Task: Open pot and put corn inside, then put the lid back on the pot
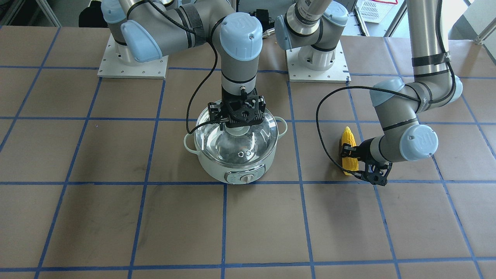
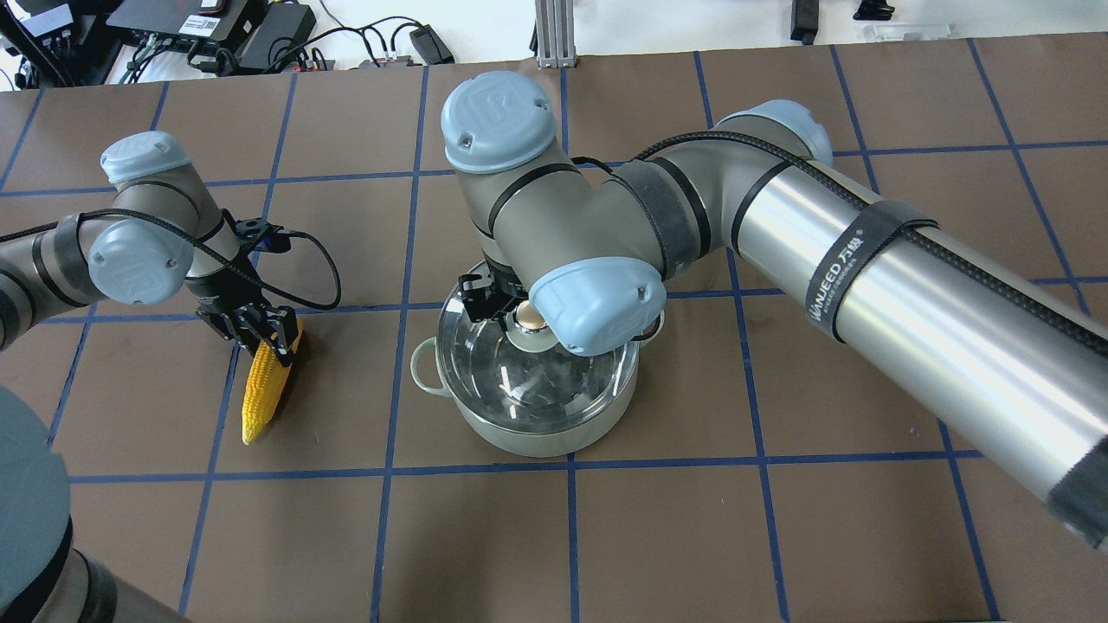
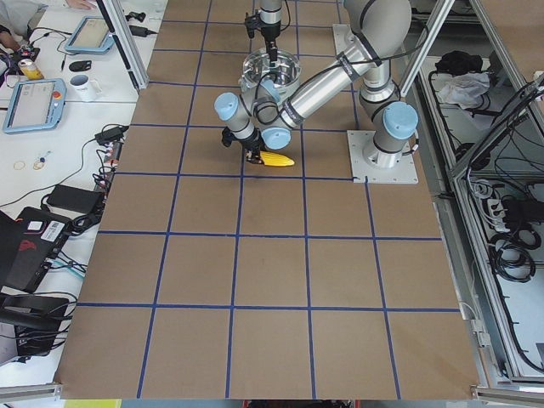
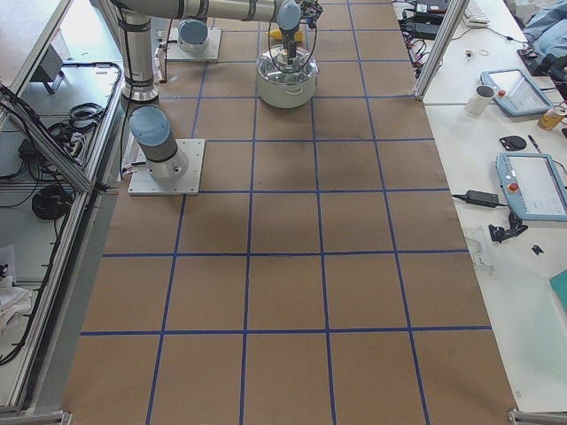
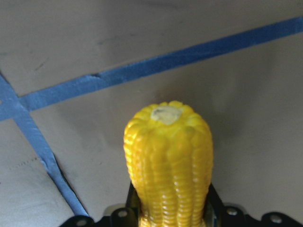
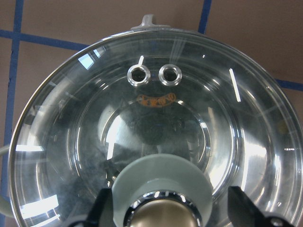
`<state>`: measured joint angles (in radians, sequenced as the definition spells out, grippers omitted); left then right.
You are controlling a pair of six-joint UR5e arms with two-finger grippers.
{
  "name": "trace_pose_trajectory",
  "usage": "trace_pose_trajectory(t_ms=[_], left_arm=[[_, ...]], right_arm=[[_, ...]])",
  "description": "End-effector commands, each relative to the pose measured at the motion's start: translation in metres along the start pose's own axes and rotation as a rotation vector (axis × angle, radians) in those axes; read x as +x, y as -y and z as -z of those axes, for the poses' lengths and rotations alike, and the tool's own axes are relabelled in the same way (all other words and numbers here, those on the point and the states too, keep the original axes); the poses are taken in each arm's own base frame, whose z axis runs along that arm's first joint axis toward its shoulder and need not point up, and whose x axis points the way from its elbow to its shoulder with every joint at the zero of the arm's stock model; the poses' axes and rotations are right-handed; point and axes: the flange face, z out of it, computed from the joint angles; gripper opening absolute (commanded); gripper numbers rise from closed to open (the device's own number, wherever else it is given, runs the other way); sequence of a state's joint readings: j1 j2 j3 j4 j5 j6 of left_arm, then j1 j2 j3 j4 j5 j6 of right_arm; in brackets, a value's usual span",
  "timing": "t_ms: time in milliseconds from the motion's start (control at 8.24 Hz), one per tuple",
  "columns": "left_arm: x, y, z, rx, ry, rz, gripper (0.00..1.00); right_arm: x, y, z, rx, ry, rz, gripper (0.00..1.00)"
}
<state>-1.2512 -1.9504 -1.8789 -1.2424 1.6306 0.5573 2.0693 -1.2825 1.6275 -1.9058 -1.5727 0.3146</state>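
Brown paper covers the table (image 1: pixel 116 217), and blue tape lines cut it into big squares. The pot (image 1: pixel 232 170) sits near the middle, on the half close to the robot. In the side views, many brown squares run on from it to the far end of the table. Metal posts (image 3: pixel 127 42) stand along the table's long edges. A side desk (image 4: pixel 496 142) with tablets and a mug sits just past one edge.

The lid (image 1: pixel 211 135) is on the pot and closes it. The right arm comes in high and bends straight down over it. The right gripper (image 6: pixel 170 210) hangs over the knob (image 2: pixel 530 318). Its two fingers (image 6: pixel 102 208) are spread, one on each side of the knob, and there is a gap on one side.

The corn (image 2: pixel 260 394) lies on the table on the robot's left, well apart from the pot. One blue line and a strip of brown paper lie between them. The left gripper (image 2: pixel 275 346) is at the fat end of the corn, and its fingers press on both sides of it. The thin tip points away from the gripper, inside one square and close to a blue line.

A black strap (image 2: pixel 848 268) on the right arm says "WANJEED" in white, with some small signs after it. The blue caps (image 2: pixel 498 108) on the arm joints have "UR" pressed into them. The words by the dial (image 1: pixel 247 178) are too small to read. An orange mark (image 6: pixel 154 100) shows through the glass, and it is too blurry to read.
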Motion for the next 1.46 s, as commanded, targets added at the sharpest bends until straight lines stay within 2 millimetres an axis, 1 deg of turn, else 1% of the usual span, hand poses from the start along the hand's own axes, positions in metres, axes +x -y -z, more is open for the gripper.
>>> trace_pose_trajectory(t_ms=[0, 121, 243, 364, 607, 729, 850, 971, 1093, 1214, 1336], left_arm=[[0.009, -0.014, 0.015, -0.034, -0.026, 0.104, 0.0], [0.015, -0.026, 0.03, -0.039, -0.029, 0.13, 0.0], [0.019, -0.034, 0.047, -0.015, -0.013, 0.137, 0.0], [0.021, -0.041, 0.071, 0.016, 0.009, 0.165, 0.0], [0.025, -0.055, 0.132, 0.054, 0.022, 0.283, 0.0], [0.037, -0.057, 0.154, 0.067, 0.026, 0.326, 0.0], [0.043, -0.063, 0.172, 0.093, 0.033, 0.336, 0.0], [0.053, -0.069, 0.184, 0.118, 0.045, 0.334, 0.0], [0.075, -0.074, 0.195, 0.159, 0.025, 0.372, 0.0], [0.103, -0.077, 0.203, 0.187, 0.018, 0.39, 0.0], [0.14, -0.079, 0.209, 0.213, 0.006, 0.397, 0.0]], right_arm=[[-0.005, -0.001, 0.001, -0.01, 0.048, -0.004, 0.54], [-0.006, -0.002, 0.001, -0.012, 0.053, -0.015, 0.28], [-0.005, -0.001, 0.002, -0.008, 0.056, -0.018, 0.06], [-0.005, -0.001, 0.002, -0.007, 0.056, -0.03, 0.0], [-0.005, -0.002, 0.008, 0.0, 0.054, -0.032, 0.0], [-0.002, 0.003, 0.016, 0.012, 0.058, -0.037, 0.0], [0.009, 0.011, 0.037, 0.045, 0.065, -0.053, 0.0], [0.03, 0.021, 0.058, 0.037, 0.087, -0.086, 0.0], [0.065, 0.031, 0.091, 0.044, 0.108, -0.104, 0.0], [0.108, 0.038, 0.115, 0.028, 0.103, -0.087, 0.0], [0.154, 0.044, 0.131, 0.023, 0.097, -0.053, 0.0]])
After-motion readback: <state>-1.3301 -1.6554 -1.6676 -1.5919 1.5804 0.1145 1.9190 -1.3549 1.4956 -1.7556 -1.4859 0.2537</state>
